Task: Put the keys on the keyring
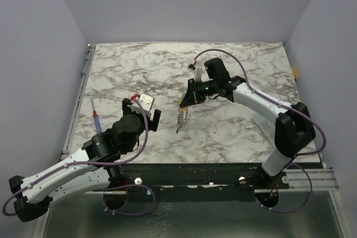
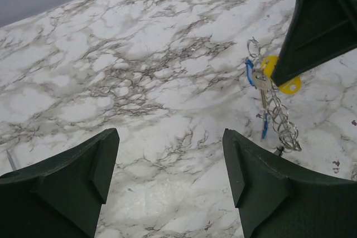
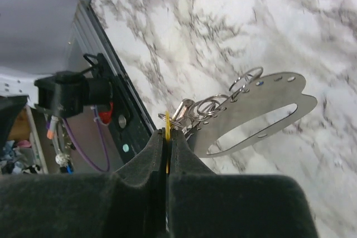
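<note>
Keys [image 2: 260,79] vert., tips down

Grippers, two: left gripper [image 2: 170,151], right gripper [image 3: 165,136]; yellow key head [image 2: 289,86], one; blue pieces [image 2: 248,72], two; metal chain [image 2: 282,124], one; wire rings [image 3: 246,78], at least three; flat metal plate [image 3: 265,110], one; red-and-blue stick [image 1: 96,117], one.

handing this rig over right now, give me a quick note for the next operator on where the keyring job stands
Left gripper: open, empty, facing the bunch.
Right gripper: shut on the yellow tag.
Things: rings, blue tag and chain hang in one bunch from that grip, over the table.
Done: bunch is held up.
Left: the views show the keys already threaded; the right gripper has yet to let go of the bunch.
</note>
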Controlling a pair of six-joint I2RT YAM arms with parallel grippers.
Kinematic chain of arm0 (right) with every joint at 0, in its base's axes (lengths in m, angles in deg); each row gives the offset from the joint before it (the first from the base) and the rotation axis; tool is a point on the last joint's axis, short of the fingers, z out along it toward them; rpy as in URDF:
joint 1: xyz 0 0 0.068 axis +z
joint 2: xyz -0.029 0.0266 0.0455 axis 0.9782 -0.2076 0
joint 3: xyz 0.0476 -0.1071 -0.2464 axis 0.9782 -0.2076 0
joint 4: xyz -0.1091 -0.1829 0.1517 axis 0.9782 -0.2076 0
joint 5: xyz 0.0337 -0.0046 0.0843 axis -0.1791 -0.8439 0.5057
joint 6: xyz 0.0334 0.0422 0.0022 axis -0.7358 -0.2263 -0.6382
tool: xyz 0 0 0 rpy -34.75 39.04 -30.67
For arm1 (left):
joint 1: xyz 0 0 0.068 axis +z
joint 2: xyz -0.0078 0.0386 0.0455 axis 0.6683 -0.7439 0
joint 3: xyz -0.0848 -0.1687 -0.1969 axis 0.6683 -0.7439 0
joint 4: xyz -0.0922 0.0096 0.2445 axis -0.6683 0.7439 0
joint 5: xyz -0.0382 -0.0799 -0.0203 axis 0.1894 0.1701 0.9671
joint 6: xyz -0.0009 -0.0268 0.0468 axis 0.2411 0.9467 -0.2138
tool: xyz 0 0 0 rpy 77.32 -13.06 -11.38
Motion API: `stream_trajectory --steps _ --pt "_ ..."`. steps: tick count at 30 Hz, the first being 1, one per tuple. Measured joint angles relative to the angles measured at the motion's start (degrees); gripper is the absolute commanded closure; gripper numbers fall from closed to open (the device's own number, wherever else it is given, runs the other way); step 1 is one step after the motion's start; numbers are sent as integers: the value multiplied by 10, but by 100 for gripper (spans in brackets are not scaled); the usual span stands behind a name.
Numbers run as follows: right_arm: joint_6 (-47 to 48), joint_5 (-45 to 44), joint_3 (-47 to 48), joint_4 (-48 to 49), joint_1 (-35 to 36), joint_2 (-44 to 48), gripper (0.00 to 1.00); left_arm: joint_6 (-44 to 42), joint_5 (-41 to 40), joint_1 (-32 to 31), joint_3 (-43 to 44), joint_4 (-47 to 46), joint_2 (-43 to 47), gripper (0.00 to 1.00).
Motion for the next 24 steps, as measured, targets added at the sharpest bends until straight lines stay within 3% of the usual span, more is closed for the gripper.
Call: stream_trajectory --steps 4,7,10,13,19,24 --pt "-27 29 68 40 1 -76 99 9 -25 0 -21 10 40 18" --pt "-47 35 66 82 1 -82 95 15 -29 0 -30 14 61 18" --pt "-63 36 35 125 -4 -80 55 20 -32 0 -30 13 71 18" --pt "-75 42 -36 162 -22 -83 41 22 -34 0 -30 13 68 18" --pt "-76 24 -186 150 -119 -99 38 22 -33 0 -30 12 38 18" --pt "-47 -32 -183 91 -132 -39 39 17 -33 0 -31 -2 19 18"
